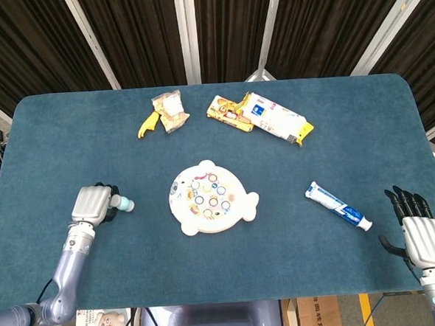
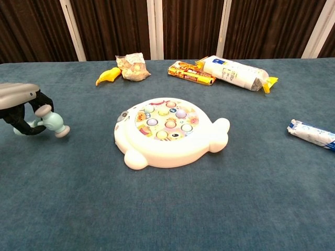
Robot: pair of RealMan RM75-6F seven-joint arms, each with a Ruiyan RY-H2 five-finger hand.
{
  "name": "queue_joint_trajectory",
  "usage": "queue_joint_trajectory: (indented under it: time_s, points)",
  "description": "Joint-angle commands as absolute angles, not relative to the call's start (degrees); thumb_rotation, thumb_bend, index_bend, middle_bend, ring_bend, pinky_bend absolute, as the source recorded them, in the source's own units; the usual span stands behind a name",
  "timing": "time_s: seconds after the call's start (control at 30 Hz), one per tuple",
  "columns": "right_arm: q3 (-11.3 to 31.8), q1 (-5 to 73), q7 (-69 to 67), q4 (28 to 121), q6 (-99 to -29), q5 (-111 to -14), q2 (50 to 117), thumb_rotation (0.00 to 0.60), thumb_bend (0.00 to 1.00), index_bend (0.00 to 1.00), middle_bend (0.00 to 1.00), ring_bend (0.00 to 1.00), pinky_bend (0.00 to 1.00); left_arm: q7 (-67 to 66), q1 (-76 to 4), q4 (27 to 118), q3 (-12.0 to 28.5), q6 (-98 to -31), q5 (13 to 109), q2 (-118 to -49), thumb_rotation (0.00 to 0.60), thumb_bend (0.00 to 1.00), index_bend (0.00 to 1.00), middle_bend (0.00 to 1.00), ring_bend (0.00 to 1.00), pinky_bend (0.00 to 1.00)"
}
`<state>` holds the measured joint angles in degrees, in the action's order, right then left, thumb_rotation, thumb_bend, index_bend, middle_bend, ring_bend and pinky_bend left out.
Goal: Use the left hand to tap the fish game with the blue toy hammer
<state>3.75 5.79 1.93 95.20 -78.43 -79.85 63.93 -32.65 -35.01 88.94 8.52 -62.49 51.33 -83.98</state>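
My left robot hand sits at the far left of the blue counter, fingers curled around the handle of the blue toy hammer; the hammer's head pokes out to the right of my fist, pale blue with a pinkish-beige striking face, and in the chest view it looks lifted just off the cloth, tilted down toward the right. Between hammer and target: bare cloth only, nothing in the line. One fish game, white, fish-shaped, lying flat at the counter's centre, its ring of coloured round buttons facing up, tail fin pointing right; well apart from the hammer. Along the far edge, left to right: one small yellow object touching one crumpled clear snack bag; then one flat yellow-and-red packet lying against one long white package with blue print and a yellow end. None of the four lies between me and the fish game. To the right of the game, one white-and-blue tube, lying diagonally, cap end toward the near right. My right robot hand is at the near right corner, above the counter, back of the hand up, dark fingers spread and extended, holding nothing. Count: one hammer, one game, four items at the back, one tube, two hands.
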Motion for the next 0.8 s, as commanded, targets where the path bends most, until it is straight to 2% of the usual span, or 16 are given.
queue_joint_trajectory:
  time_s: [0.03, 0.43, 0.8]
  points:
    - [3.7, 5.8, 1.9, 95.2, -78.4, -79.8, 63.9, 0.6, 0.31, 0.0, 0.0, 0.0, 0.0, -32.2, -35.1, 89.9, 8.7, -63.0, 52.2, -83.6, 0.6, 0.81, 0.59, 0.5, 0.36, 0.5]
    - [3.8, 5.8, 1.6, 95.4, -78.2, -79.6, 63.8, 0.6, 0.31, 0.0, 0.0, 0.0, 0.0, -33.9, -36.7, 93.4, 9.6, -63.2, 53.1, -82.0, 0.6, 0.84, 0.62, 0.53, 0.39, 0.53]
    - [4.3, 6.0, 0.7, 95.2, -77.8, -78.7, 63.9, 0.6, 0.31, 0.0, 0.0, 0.0, 0.0, -38.9, -42.2, 99.1, 14.0, -61.6, 48.7, -80.7, 0.6, 0.84, 0.63, 0.56, 0.45, 0.58]
